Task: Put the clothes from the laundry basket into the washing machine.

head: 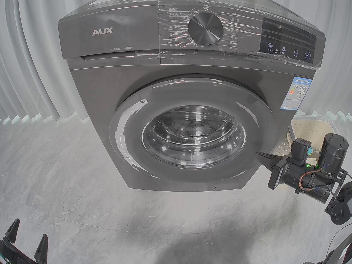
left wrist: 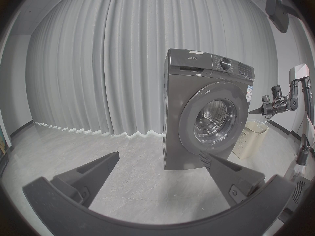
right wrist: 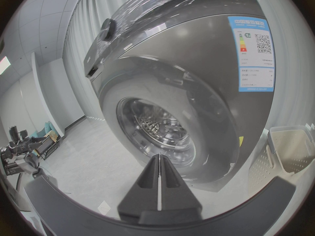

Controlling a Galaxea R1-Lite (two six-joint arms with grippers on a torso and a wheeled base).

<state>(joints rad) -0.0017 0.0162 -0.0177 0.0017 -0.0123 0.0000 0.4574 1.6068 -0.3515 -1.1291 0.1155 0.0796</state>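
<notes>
The right pincer (right wrist: 159, 158) was clenched, its two fingers (right wrist: 149, 177) pressed flat together into one dark wedge with nothing between them. It was held out level, pointing across at the right-hand edge of the washing machine's round door (head: 194, 136), about halfway up the door. Whether the tip touched the door rim could not be told.

The door was shut. Through its glass (head: 193, 135) the shiny metal drum showed. The washing machine (head: 106, 92) was grey and stood on the floor, with a round dial (head: 205, 28) in the middle of its top panel and a blue-and-white sticker (head: 296, 93) at the upper right of its front.

Just to the right of the machine, close against its side and behind the right arm, stood the laundry basket (head: 311, 127), a cream plastic tub with small holes in its walls, upright on the floor.

The left pincer (head: 27, 235) was released, its fingers (head: 41, 244) spread wide and gripping nothing. It hung low at the robot's left, well apart from the machine and the basket, and faced the machine's front from a distance.

The floor (head: 55, 173) was pale grey stone-look tile. A light pleated curtain (head: 25, 55) hung behind the machine and ran along the back of the room.
</notes>
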